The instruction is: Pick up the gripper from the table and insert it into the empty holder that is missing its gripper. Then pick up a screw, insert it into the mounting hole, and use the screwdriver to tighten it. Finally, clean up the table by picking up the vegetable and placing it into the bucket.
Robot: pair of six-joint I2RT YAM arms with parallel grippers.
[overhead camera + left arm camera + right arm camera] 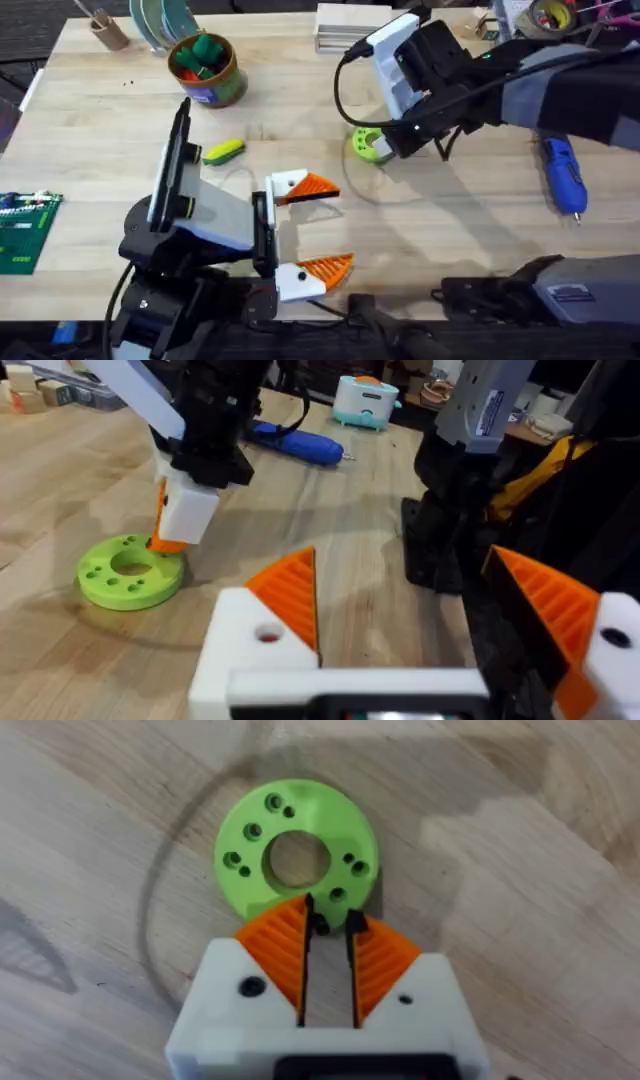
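At table's far left, bucket (208, 72) holds green & red toys; left gripper (312, 227) fingers wide apart, right gripper (329, 928) fingers nearly together over green disc (296, 855)

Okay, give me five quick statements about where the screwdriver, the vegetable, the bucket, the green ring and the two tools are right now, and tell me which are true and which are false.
1. The right tool is down at the green ring, its orange pads nearly together at the ring's edge. True.
2. The vegetable is already in the bucket. False: it lies on the table, outside the bucket, near the left arm.
3. The screwdriver lies on the table at the right side. True.
4. The left tool is closed on the screwdriver. False: its orange pads stand wide apart with nothing between them.
5. The bucket holds dark green and red toys. True.
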